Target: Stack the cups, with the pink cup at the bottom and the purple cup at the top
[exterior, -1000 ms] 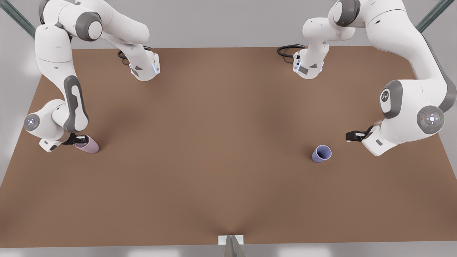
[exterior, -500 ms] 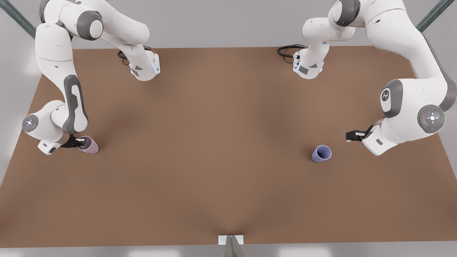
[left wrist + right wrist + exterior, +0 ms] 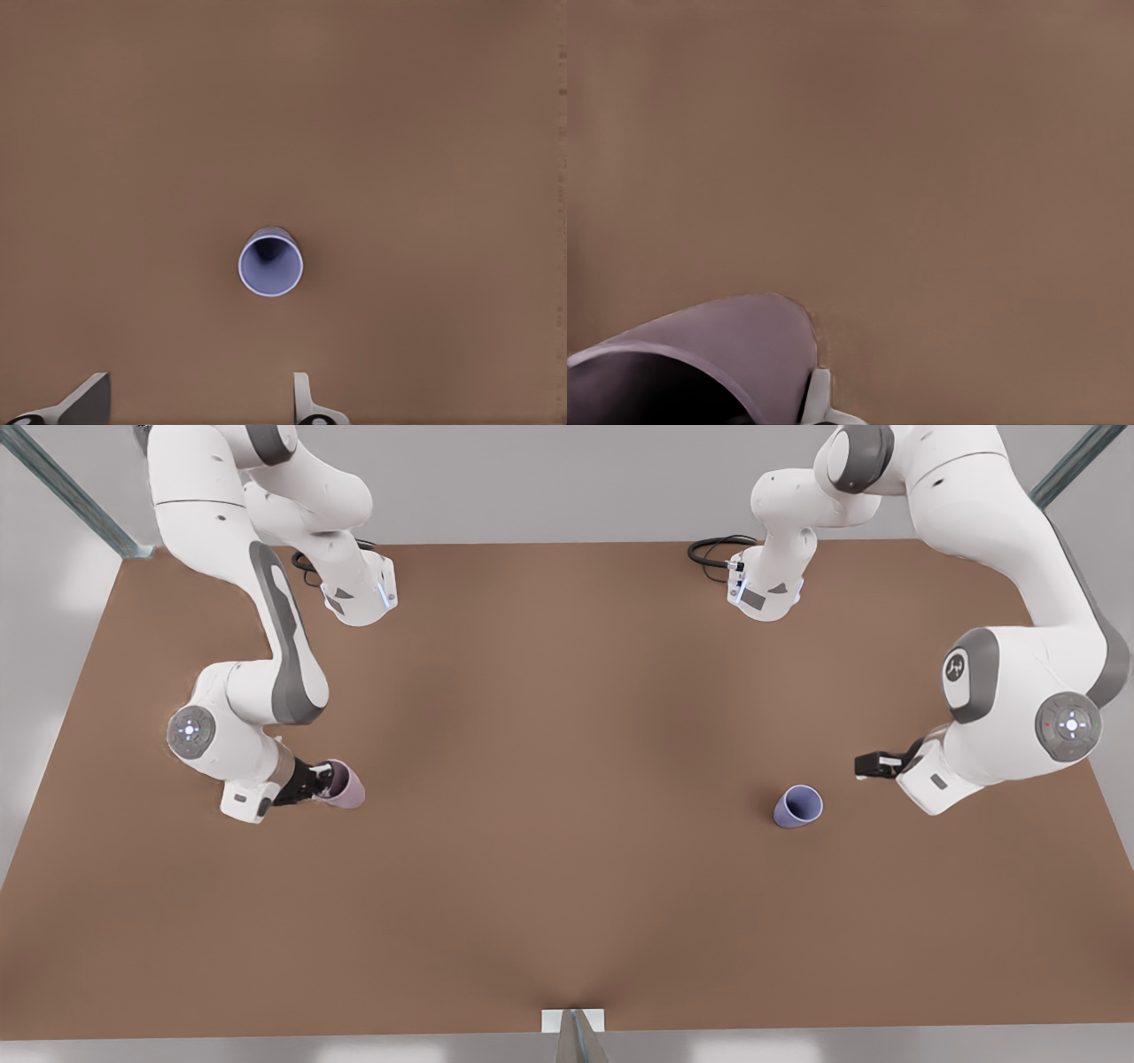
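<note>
Your right hand [image 3: 312, 781] is squeezing the pink cup [image 3: 345, 785], carrying it farther along the worktop [image 3: 567, 886] than before. Your left hand [image 3: 873, 764] is waiting wide open near the purple cup [image 3: 798, 807].

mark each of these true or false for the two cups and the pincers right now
1. The right pincer holds the pink cup. True.
2. The purple cup is stacked on the pink cup. False: it stands alone on the table, far from it.
3. The left pincer grips the purple cup. False: it is open, beside the cup, not touching.
4. The purple cup stands upright, mouth up. True.
5. The pink cup is nearer the front view's right. False: it is on the left.
</note>
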Tool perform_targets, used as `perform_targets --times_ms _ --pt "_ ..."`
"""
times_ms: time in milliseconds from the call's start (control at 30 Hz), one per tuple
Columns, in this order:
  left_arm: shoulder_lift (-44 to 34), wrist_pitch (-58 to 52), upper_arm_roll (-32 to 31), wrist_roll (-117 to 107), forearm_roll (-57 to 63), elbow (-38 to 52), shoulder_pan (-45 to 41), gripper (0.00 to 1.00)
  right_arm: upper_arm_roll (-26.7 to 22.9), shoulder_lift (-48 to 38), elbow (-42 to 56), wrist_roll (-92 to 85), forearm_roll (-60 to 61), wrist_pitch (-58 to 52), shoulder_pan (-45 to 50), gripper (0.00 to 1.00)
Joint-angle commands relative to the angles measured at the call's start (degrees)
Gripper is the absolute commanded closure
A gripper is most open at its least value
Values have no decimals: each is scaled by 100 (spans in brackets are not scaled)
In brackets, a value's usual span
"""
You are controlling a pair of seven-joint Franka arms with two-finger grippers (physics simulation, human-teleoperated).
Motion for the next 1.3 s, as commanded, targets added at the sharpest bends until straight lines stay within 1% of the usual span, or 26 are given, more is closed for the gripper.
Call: perform_targets --times_ms 0,33,67,100,133,167,233,267,300,333,367,433,467,633,733,767,800,933,1033,1100,1133,1167,1200,1233,1267 --pt "25 104 0 2 -54 -1 8 0 360 208 387 4627 -21 -216 325 79" --pt "34 139 0 10 -54 -9 8 0 360 427 729 5222 -47 -242 728 79" --pt "25 235 9 10 -54 -97 8 0 360 832 1239 6129 -82 -234 1230 79" --pt "25 349 9 28 -54 -194 8 0 360 1209 1713 6648 -100 -225 1555 79" --pt "8 498 26 81 -54 -343 8 0 326 1464 1960 6912 -65 -172 1906 79" --pt "-80 884 35 81 -63 -772 8 0 299 1947 2689 7501 -82 -233 2284 79" --pt "-300 1640 132 264 -142 -1493 8 0 229 2536 3532 7968 -82 -329 2750 79" --pt "-344 2018 246 370 -316 -1801 8 0 10 2896 4067 8020 -82 -531 3057 79" --pt "-353 2371 272 467 -388 -2083 0 0 -123 3521 4834 8460 -65 -568 3340 79" --pt "-344 2643 272 467 -388 -2250 0 0 -123 3811 5203 8591 -56 -550 3445 79" --pt "-344 2959 272 476 -397 -2496 -9 0 -132 4031 5371 8714 -56 -480 3525 79" --pt "-326 3706 272 502 -397 -2988 -9 0 -149 4128 5380 8899 -56 -383 3604 79" --pt "-291 3900 272 503 -397 -3094 -9 0 -263 4137 5389 8917 -56 -383 3700 79" --pt "-238 5007 272 511 -397 -3947 -9 0 -351 4225 5371 9075 -56 -357 3797 79" --pt "-151 5263 228 511 -397 -3982 -18 0 -351 4190 5231 9049 -56 -365 3824 79" --pt "-71 5333 228 511 -397 -3982 -18 0 -439 4111 5020 9066 -38 -295 4026 79" --pt "-10 5333 228 511 -397 -3982 -18 0 -501 4111 5028 9224 -21 -286 4158 79" --pt "263 5342 228 520 -397 -4008 -18 0 -492 4155 5072 9330 -12 -242 4219 79" --pt "403 5333 211 511 -397 -4008 -27 0 -457 4234 5064 9488 -12 56 4263 79" --pt "412 5316 211 511 -405 -4008 -44 28 -439 4287 5028 9497 -12 232 4281 79" --pt "421 5307 202 511 -405 -4008 -44 45 -439 4295 5037 9558 -12 232 4307 79" --pt "430 5307 202 511 -405 -4008 -53 54 -439 4295 5046 9541 -12 232 4298 79" --pt "430 5307 193 511 -405 -4008 -53 58 -439 4313 5046 9532 -12 241 4307 79" --pt "430 5307 193 511 -405 -4008 -53 61 -448 4322 5037 9523 -12 241 4298 66" --pt "430 5307 193 511 -405 -4008 -62 63 -457 4322 5037 9523 -21 232 4298 57"
